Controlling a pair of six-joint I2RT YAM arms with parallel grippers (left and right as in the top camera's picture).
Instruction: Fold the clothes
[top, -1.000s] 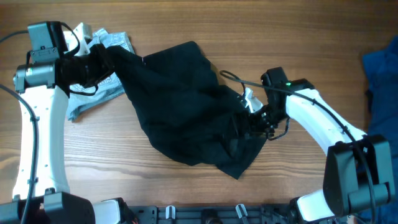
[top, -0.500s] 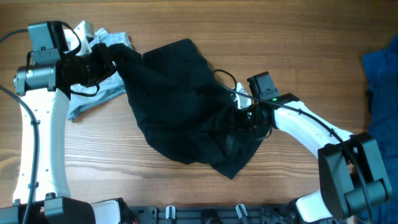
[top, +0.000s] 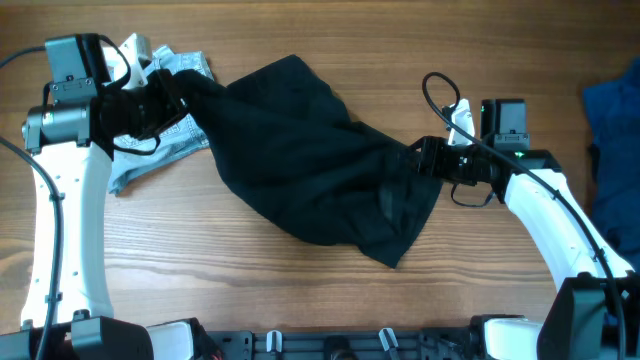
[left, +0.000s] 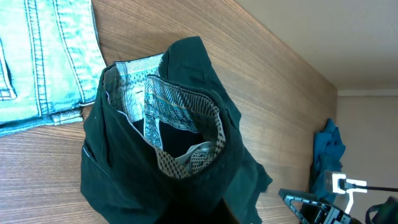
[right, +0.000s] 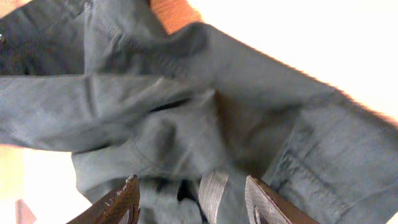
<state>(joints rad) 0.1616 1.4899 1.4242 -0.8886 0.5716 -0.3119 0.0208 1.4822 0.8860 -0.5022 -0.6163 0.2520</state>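
Note:
The black shorts (top: 300, 160) hang stretched across the table between my two grippers. My left gripper (top: 168, 98) is shut on the waistband end at the upper left. In the left wrist view the shorts (left: 174, 143) gape open, showing pale pocket linings, and the fabric hides my fingers. My right gripper (top: 422, 160) is half open around the shorts' right side. In the right wrist view the shorts' fabric (right: 186, 106) fills the frame and bunches between my fingers (right: 193, 202).
A light-blue denim garment (top: 150, 150) lies under my left arm at the far left; it also shows in the left wrist view (left: 37, 62). A royal-blue cloth (top: 612, 110) lies at the right edge. Bare wood table (top: 300, 300) runs along the front.
My right gripper has moved right and up from the shorts' middle, pulling the fabric's right side with it. The shorts are now stretched wider. The left arm has not moved.

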